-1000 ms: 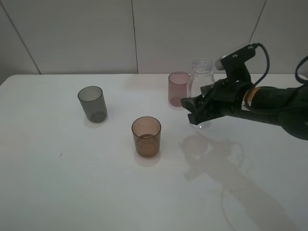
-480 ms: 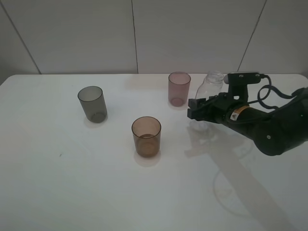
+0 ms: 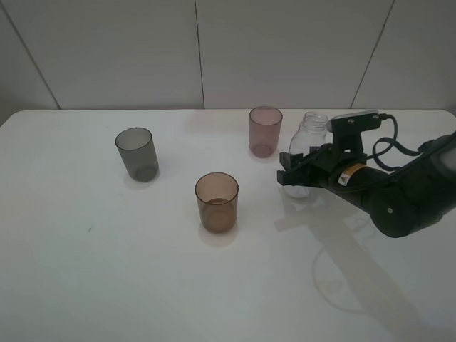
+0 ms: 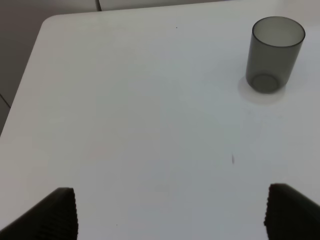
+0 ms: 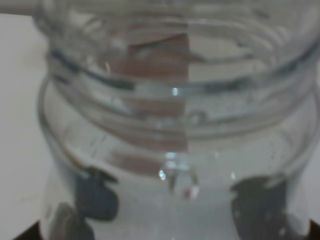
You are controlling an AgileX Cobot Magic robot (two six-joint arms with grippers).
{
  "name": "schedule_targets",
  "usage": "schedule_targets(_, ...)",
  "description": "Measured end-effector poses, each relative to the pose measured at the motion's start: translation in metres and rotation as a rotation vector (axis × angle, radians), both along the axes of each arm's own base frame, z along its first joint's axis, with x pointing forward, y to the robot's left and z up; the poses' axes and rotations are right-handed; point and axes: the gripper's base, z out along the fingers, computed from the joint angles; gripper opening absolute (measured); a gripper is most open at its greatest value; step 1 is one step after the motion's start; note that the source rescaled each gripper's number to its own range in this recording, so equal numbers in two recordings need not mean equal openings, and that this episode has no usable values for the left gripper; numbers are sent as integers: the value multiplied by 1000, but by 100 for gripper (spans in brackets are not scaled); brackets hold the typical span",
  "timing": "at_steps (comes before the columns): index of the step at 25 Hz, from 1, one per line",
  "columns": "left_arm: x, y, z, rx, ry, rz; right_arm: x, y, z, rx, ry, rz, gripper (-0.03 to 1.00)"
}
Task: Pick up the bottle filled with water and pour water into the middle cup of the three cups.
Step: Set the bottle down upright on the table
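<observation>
The clear bottle (image 3: 308, 151) is upright at the right of the table, next to the pinkish-mauve cup (image 3: 265, 131). My right gripper (image 3: 293, 172) is shut on the bottle's lower body. In the right wrist view the bottle (image 5: 170, 125) fills the frame, with dark fingers (image 5: 97, 197) showing through it. The amber-brown middle cup (image 3: 216, 201) stands in front, to the left of the bottle, and looks empty. The smoky grey cup (image 3: 137, 153) stands at the left and also shows in the left wrist view (image 4: 276, 54). My left gripper (image 4: 175, 215) is open and empty, above bare table well short of the grey cup.
The white table (image 3: 107, 271) ends at a tiled wall (image 3: 199, 50) behind the cups. Its far edge and corner show in the left wrist view (image 4: 45, 25). The right arm's cable (image 3: 388, 142) loops above the wrist.
The bottle was tilted half a second ago and is upright now. Over the second, the right gripper moved it slightly right and lower, away from the pinkish-mauve cup. The cups have not moved.
</observation>
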Motion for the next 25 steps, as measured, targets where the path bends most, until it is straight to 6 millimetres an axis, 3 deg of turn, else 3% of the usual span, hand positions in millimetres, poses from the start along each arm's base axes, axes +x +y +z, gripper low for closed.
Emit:
schedule_targets(4, 0, 0, 0, 0, 0, 0, 0, 1, 0, -4, -1, 10, 5)
schedule_targets(9, 0, 0, 0, 0, 0, 0, -1, 1, 0, -7, -2, 19, 54)
schedule_targets(12, 0, 0, 0, 0, 0, 0, -1, 2, 2, -7, -9, 30, 72)
schedule_targets(16, 0, 0, 0, 0, 0, 0, 1, 3, 20, 7, -68, 34, 78)
schedule_targets(25, 0, 0, 0, 0, 0, 0, -4, 1, 90, 56, -235, 35, 78)
